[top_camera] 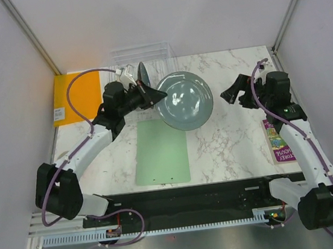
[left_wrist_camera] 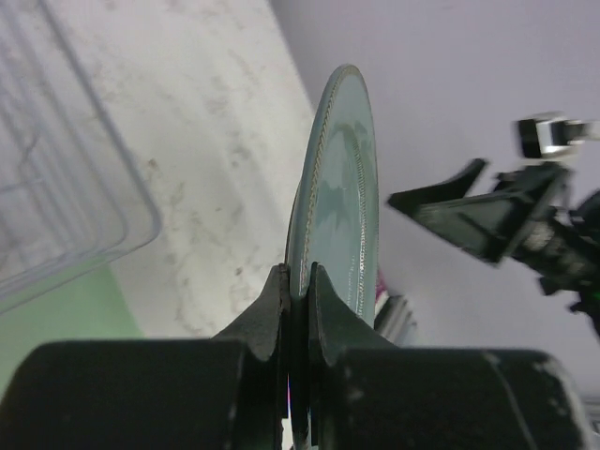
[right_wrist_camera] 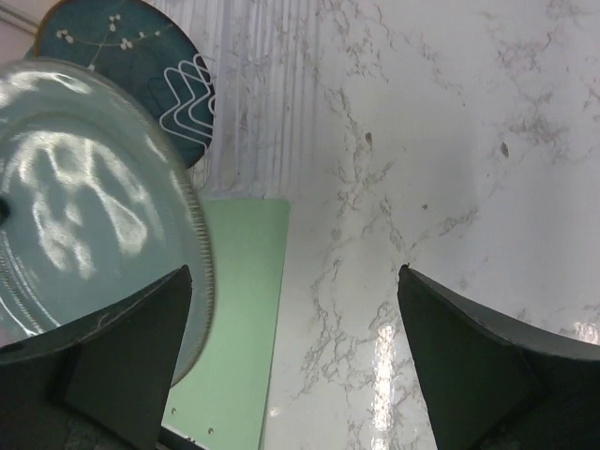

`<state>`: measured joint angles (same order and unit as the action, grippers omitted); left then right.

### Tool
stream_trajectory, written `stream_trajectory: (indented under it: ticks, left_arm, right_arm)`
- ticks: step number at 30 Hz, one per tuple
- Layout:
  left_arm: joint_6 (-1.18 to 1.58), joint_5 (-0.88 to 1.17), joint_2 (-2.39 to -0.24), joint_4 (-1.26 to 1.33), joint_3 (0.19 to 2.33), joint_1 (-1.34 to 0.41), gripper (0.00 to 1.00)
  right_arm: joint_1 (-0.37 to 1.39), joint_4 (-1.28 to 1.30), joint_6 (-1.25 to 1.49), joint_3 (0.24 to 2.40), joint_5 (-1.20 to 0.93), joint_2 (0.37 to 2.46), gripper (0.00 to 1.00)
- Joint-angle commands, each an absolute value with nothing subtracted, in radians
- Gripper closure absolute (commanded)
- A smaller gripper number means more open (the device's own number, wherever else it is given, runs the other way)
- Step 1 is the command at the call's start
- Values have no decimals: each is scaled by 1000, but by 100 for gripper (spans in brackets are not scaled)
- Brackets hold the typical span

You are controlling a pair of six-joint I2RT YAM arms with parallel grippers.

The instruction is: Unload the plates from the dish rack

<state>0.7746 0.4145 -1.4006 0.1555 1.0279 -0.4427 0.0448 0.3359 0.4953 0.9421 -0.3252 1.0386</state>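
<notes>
My left gripper (top_camera: 150,93) is shut on the rim of a teal-grey plate (top_camera: 185,100) and holds it tilted above the table, right of the clear dish rack (top_camera: 143,57). In the left wrist view the plate (left_wrist_camera: 339,206) stands edge-on between my fingers (left_wrist_camera: 272,300). A dark blue-grey plate (top_camera: 144,74) stands upright in the rack; it also shows in the right wrist view (right_wrist_camera: 141,70). My right gripper (top_camera: 233,95) is open and empty, just right of the held plate (right_wrist_camera: 84,206).
A pale-green mat (top_camera: 161,151) lies flat at the front middle, below the held plate. An orange sheet (top_camera: 75,97) lies at the left. A purple booklet (top_camera: 278,141) lies at the right edge. White walls enclose the table.
</notes>
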Motion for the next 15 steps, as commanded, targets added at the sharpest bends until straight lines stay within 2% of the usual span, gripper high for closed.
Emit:
stream_trajectory:
  ticks: [1, 7, 15]
  left_arm:
    - [1095, 695, -1434, 701, 1040, -429, 98]
    - [1140, 707, -1486, 770, 1019, -433, 98]
    - [1106, 666, -1503, 738, 985, -434, 98]
  right_arm:
    - [-58, 276, 508, 920, -544, 1077, 2]
    - [-104, 223, 528, 917, -686, 1080, 2]
    - [-117, 216, 552, 882, -641, 1016, 2]
